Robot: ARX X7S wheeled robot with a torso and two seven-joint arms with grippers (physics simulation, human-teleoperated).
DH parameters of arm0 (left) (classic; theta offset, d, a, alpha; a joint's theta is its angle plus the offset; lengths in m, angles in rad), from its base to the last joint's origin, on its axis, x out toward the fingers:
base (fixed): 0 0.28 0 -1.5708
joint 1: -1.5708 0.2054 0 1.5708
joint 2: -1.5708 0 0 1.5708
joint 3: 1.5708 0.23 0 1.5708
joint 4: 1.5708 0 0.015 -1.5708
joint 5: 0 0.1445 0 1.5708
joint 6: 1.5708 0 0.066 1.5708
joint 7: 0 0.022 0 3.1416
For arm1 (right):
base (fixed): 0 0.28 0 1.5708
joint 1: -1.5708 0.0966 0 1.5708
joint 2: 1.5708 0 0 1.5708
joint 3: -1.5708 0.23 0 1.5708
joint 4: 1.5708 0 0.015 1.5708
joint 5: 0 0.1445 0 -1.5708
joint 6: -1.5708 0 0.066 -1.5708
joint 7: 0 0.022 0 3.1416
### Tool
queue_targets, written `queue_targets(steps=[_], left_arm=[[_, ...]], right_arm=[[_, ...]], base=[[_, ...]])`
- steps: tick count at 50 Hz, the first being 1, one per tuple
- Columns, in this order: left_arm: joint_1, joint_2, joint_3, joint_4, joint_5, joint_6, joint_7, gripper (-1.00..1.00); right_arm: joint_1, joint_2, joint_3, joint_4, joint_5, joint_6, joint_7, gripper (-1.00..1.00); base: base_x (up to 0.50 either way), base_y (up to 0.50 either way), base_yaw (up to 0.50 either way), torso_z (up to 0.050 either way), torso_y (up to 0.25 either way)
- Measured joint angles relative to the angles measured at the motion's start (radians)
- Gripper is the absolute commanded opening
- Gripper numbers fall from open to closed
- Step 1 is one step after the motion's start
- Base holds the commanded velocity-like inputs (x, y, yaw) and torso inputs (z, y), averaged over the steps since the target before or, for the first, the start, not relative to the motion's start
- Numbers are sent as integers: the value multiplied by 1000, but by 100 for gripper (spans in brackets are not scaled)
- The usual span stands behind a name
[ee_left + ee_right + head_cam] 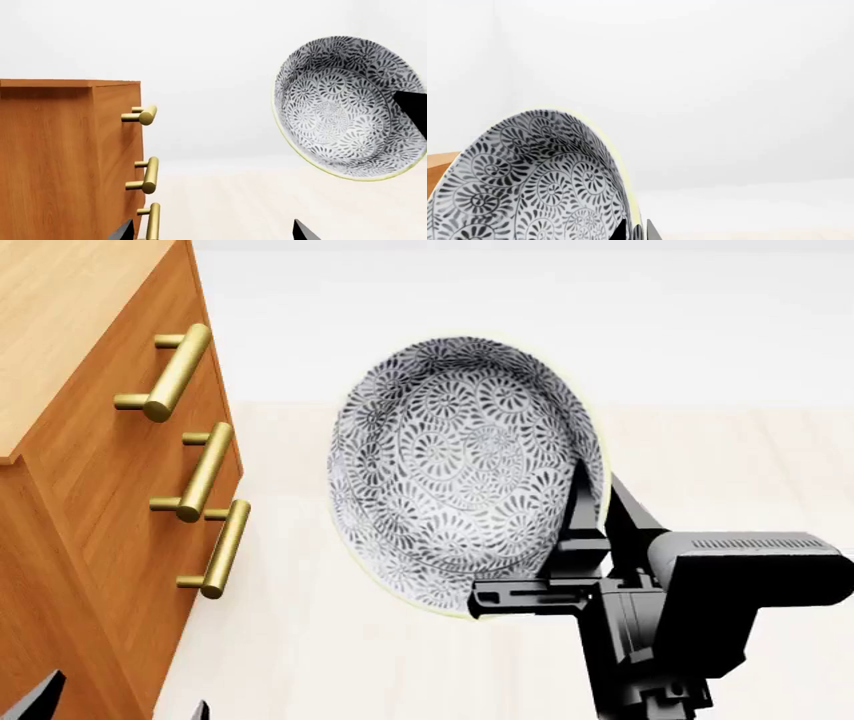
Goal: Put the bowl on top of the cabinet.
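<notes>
Plainly, the bowl (461,470) was held in the air by the right end effector (587,502), whose fingers were clamped on its rim, one inside and one outside. It was tipped steeply on edge, its patterned inside turned toward the cabinet (80,490), and it was carried beside the drawer front with its brass handles (171,372), apart from them and not yet over the lighter wooden top (60,310). The left end effector (210,232) was seen only as two dark fingertips set apart, with nothing between them.

Some risks could be judged from this. A thin rim grip on a tilted bowl might slip (the weight hangs well off the fingers). If moved sideways before being raised, the bowl could strike a handle or the top's front edge.
</notes>
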Motion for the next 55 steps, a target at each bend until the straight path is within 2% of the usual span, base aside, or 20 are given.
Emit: queue_targets(steps=[19,41,55], left_arm=[[-139,-20,35,165,-33,-235,-20,100],[-378,0,-4,288,-262,-594,-87,100],[-486,24,-9,281,-361,-718,-125,100]], right_arm=[[2,-2,-18,13,4,-46,-84,-100],[-12,-9,-34,27,-1,-101,-157,-100],[-17,-15,-42,42,-15,-121,-175,-100]], base=[[0,0,0,0,0],[0,0,0,0,0],[0,0,0,0,1]])
